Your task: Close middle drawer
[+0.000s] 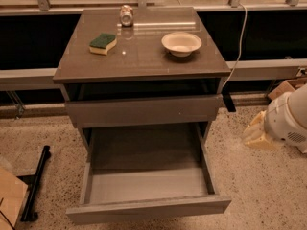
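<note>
Middle drawer (pixel 148 209): stood pulled wide open at 6 o'clock; my gripper (pixel 258 137) hung well apart at 3 o'clock, its fingers shut; approach step, I judged, next calling for a push on the front toward 12.

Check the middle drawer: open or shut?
Open: the middle drawer is pulled far out, its box exposed. The gripper hangs right of it, apart.

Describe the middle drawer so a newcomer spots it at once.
Find the grey-brown cabinet carrying a sponge, can and bowl. Under its upper drawer front, the middle drawer is the only one pulled far out, its paler grey box exposed. The gripper hangs at the view's right, apart from it.
</note>
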`<state>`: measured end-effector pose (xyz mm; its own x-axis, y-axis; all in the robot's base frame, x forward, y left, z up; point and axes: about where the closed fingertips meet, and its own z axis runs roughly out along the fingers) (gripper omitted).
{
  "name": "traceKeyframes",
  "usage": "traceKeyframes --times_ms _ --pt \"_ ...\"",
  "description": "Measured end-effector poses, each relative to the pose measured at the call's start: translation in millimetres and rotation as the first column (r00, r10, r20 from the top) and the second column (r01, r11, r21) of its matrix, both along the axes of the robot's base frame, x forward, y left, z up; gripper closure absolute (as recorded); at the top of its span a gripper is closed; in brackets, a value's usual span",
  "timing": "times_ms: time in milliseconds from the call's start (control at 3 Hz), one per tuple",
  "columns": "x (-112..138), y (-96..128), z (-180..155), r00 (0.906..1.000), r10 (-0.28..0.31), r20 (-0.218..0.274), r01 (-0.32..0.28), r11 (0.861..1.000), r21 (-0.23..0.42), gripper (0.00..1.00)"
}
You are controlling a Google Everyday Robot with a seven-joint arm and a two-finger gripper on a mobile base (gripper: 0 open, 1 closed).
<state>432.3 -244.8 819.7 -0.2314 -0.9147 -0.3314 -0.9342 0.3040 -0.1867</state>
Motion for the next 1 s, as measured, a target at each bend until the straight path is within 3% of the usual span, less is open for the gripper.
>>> traceKeyframes --times_ms 333,667,1000 --pt "3 1 -1 0.9999 -0.004 0.016 0.004 1.0 0.0 1.0" --pt "-4 13 -28 0.9983 0.017 -0.056 -0.019 1.0 -0.021 1.0" --pt "-21 18 -77 0.9878 0.02 -0.154 -0.019 1.0 0.007 1.0"
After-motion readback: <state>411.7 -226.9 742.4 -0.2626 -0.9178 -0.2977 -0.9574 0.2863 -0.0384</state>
